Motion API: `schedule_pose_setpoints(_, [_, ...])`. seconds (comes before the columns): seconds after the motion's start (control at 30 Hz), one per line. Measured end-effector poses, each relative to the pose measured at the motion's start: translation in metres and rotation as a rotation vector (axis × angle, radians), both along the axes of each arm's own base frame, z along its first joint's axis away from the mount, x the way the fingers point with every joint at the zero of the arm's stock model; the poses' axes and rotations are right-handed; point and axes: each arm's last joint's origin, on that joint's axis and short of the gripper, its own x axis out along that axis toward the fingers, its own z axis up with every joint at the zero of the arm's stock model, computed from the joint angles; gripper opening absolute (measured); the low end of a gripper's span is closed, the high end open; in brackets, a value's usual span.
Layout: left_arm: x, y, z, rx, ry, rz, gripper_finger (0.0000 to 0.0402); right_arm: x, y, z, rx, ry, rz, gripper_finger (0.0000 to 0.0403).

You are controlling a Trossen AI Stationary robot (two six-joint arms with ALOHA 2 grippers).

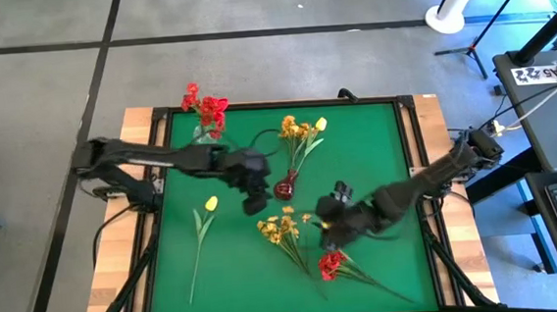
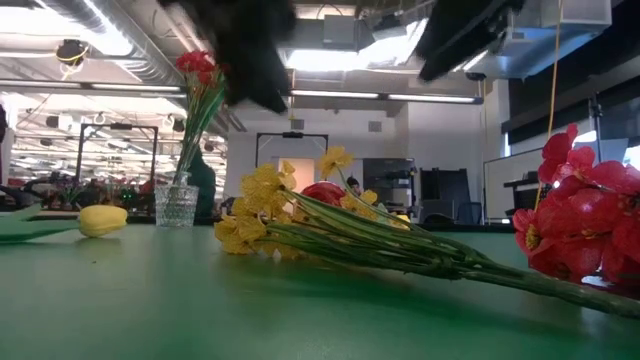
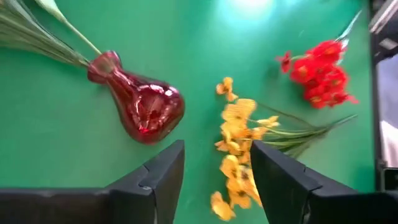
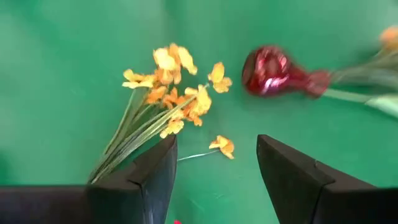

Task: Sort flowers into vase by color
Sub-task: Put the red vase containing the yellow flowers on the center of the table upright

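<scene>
A loose yellow spray (image 1: 281,227) lies on the green mat between my two grippers. It also shows in the left wrist view as the yellow spray (image 3: 239,146) and in the right wrist view as the yellow spray (image 4: 168,93). A red spray (image 1: 331,264) lies nearer the near edge. A yellow tulip (image 1: 210,204) lies to the left. A dark red vase (image 1: 286,187) seems to lie on its side with yellow flowers (image 1: 301,130) in its neck. A clear vase (image 2: 177,205) stands upright holding red flowers (image 1: 206,107). My left gripper (image 3: 214,155) is open above the mat beside the red vase. My right gripper (image 4: 214,146) is open just right of the yellow spray.
The mat is framed by a dark rim (image 1: 275,105) on a wooden table. Bare green mat (image 1: 377,159) lies toward the far right corner and along the near left. The two arms reach in from opposite sides and their grippers are close together mid-table.
</scene>
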Motion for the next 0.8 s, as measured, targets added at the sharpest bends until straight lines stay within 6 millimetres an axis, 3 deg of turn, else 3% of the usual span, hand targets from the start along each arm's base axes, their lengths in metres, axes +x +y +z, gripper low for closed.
schedule_pose_setpoints(0.1, [0.024, 0.015, -0.017, -0.035, 0.050, -0.022, 0.0196, -0.020, 0.018, 0.016, -0.068, -0.099, 0.015, 0.0220])
schedule_pose_setpoints(0.2, [0.048, 0.028, -0.020, -0.088, 0.041, -0.049, 0.0212, -0.038, 0.030, 0.031, -0.091, -0.186, 0.027, 0.0220])
schedule_pose_setpoints(0.4, [0.085, 0.058, 0.007, -0.125, -0.066, -0.032, 0.0238, -0.059, 0.040, 0.046, -0.104, -0.276, 0.025, 0.0220])
schedule_pose_setpoints(0.5, [0.096, 0.074, 0.008, -0.156, -0.064, 0.024, 0.0249, -0.062, 0.043, 0.046, -0.104, -0.274, 0.038, 0.0220])
schedule_pose_setpoints(0.8, [0.105, 0.085, -0.060, -0.270, 0.241, 0.096, 0.0265, -0.062, 0.043, 0.045, -0.104, -0.266, 0.045, 0.0220])
